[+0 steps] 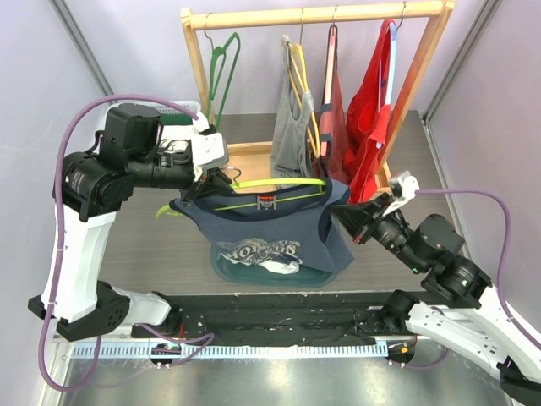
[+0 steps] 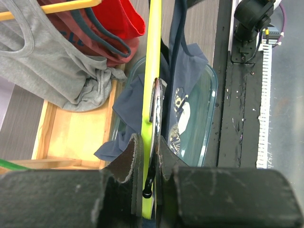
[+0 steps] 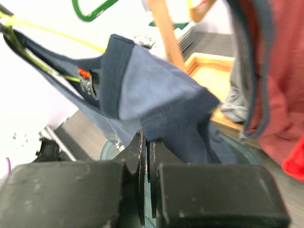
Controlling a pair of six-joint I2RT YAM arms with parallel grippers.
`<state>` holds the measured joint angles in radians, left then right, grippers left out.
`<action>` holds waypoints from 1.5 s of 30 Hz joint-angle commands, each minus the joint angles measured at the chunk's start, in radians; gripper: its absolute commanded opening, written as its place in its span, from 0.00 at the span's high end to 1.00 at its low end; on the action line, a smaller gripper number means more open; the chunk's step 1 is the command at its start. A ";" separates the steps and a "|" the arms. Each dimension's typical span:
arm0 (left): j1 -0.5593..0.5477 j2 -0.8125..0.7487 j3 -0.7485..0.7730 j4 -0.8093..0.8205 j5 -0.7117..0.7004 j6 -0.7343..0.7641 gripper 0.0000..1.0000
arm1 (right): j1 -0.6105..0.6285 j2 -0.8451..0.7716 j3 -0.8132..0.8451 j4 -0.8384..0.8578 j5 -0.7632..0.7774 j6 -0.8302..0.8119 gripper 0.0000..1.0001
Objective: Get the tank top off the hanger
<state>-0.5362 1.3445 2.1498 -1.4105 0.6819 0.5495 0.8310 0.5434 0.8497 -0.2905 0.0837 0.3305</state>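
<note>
Closely seen from the left wrist camera, the left gripper was clamped on the lime-yellow hanger, its two dark fingers pressed against either side of the thin bar, with a black metal piece pinched there too. The overhead view showed less of that grip: the left gripper sat near the hanger's middle, and the hanger ran level to the right, held above the table.

The right gripper was closed, its fingers nearly touching, with a dark fold of the navy tank top caught at their tips. From above, the right gripper met the garment's right edge.

The navy tank top hung on the hanger between the two arms, its shoulders draped over the bar and a white printed graphic facing up. Its lower part drooped into a clear teal-tinted bin on the table just below. The left wrist view showed the bin's rim and the cloth gathered inside it, which the overhead view mostly hid.

Behind stood a wooden rack with a grey tank top, a red garment and a bare green hanger on its rail. The grey tank top trailed onto the rack's wooden base tray. The right wrist view was blurred, and of the green hanger caught only the lower curve.
</note>
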 commanded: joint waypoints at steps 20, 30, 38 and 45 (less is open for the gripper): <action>-0.001 -0.016 0.024 -0.018 0.056 0.010 1.00 | 0.002 0.018 0.045 -0.148 0.599 0.055 0.99; -0.001 -0.005 0.031 -0.002 0.025 0.038 1.00 | 0.003 0.096 0.147 -0.202 0.203 -0.105 0.45; -0.004 0.027 0.050 0.034 -0.080 0.041 1.00 | 0.002 0.079 0.340 -0.331 0.024 -0.240 0.30; -0.018 0.041 0.048 -0.088 0.024 0.163 1.00 | 0.002 0.165 0.523 -0.381 -0.115 -0.358 0.29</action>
<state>-0.5396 1.3914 2.1708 -1.4029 0.6361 0.6197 0.8314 0.6426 1.2850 -0.6521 0.0883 0.0856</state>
